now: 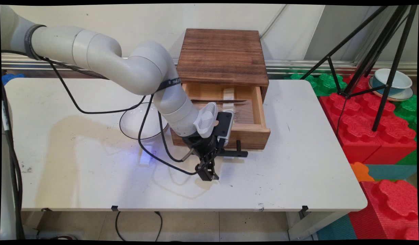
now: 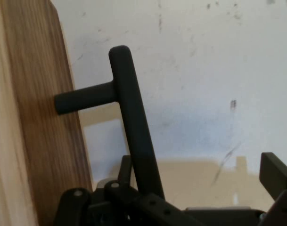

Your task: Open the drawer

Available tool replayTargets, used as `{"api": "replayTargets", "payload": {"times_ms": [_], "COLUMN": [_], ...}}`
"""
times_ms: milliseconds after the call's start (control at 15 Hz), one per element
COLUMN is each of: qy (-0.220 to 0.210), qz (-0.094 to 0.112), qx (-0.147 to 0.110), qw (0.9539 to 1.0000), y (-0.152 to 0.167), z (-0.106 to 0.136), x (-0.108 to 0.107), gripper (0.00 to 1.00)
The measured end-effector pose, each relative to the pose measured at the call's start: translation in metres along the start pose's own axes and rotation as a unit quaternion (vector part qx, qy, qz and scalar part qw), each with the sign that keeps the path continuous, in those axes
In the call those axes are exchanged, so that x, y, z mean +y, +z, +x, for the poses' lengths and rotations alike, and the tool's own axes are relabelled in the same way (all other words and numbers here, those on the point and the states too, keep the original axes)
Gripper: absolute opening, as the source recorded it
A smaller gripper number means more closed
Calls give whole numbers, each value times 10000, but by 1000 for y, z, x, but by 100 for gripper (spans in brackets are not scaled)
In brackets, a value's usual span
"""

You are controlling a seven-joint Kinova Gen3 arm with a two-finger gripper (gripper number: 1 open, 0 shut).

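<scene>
Main view shows the gripper hanging low over the white bench, just in front of the wooden drawer, which stands pulled out from the dark wooden cabinet. The drawer's black T-bar handle juts from its front beside the wrist. Hand view puts that handle right by the linkage, its bar running down between the fingers, which stand apart and clamp nothing. Inside the drawer lie a long knife and a fork. Left of the drawer, partly behind the arm, sits a white dish.

By my judgement the drawer is stiff, fairly heavy wood that slides on its runners; the rigid, smooth handle bar is the sensible hold, gripped across its middle.
</scene>
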Motion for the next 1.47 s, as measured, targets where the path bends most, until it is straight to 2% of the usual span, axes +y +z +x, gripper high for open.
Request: {"api": "replayTargets", "payload": {"times_ms": [1467], "qy": [116], "qz": [-297], "qx": [158], "qw": [9994], "y": [-1], "z": [12], "x": [52], "gripper": [100]}}
